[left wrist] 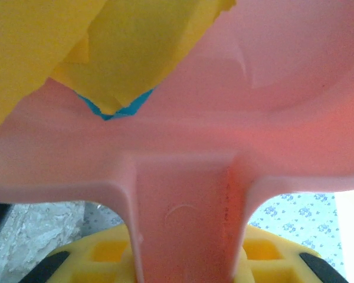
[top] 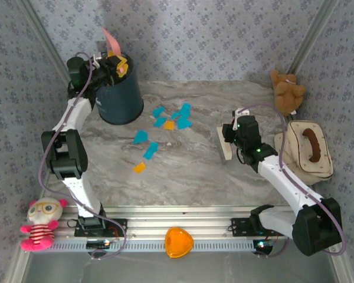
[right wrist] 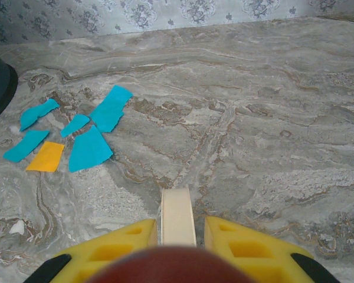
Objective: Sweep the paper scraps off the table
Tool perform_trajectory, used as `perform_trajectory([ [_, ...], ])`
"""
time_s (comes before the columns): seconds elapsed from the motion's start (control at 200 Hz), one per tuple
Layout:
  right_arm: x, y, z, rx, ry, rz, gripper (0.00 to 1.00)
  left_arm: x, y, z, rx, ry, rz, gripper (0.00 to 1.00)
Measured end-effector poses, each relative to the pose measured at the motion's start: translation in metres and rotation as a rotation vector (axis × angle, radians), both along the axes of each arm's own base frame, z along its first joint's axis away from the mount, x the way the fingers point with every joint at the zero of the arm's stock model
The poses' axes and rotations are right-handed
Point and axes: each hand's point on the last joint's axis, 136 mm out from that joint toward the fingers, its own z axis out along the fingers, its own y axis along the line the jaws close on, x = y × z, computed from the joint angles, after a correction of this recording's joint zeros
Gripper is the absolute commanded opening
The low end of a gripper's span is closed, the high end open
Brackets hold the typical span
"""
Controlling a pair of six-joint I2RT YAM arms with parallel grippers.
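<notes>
Holds dustpan (top: 111, 40) over bin (top: 121, 97) in closed left gripper (top: 109, 63) and clamps brush (top: 225, 147) in closed right gripper (top: 229, 137), near scraps (top: 165, 124) on table (top: 194, 171).

The arms (top: 71, 115) are built of white links and black joints — lilac cables (top: 44, 162) are looped alongside. The tool fingers (right wrist: 248, 244) are moulded yellow.
</notes>
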Motion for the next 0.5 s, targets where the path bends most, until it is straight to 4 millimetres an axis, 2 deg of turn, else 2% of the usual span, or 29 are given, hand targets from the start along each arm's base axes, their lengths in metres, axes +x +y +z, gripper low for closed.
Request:
perform_trajectory([
  [0.19,0.0,0.0,-0.001,-0.001,0.003,0.0,0.0,0.001,0.002,-0.001,-0.074,0.036,0.016,0.0],
  [0.5,0.0,0.0,-0.002,-0.002,0.006,0.0,0.0,0.004,0.003,0.022,-0.193,0.01,0.016,0.0],
])
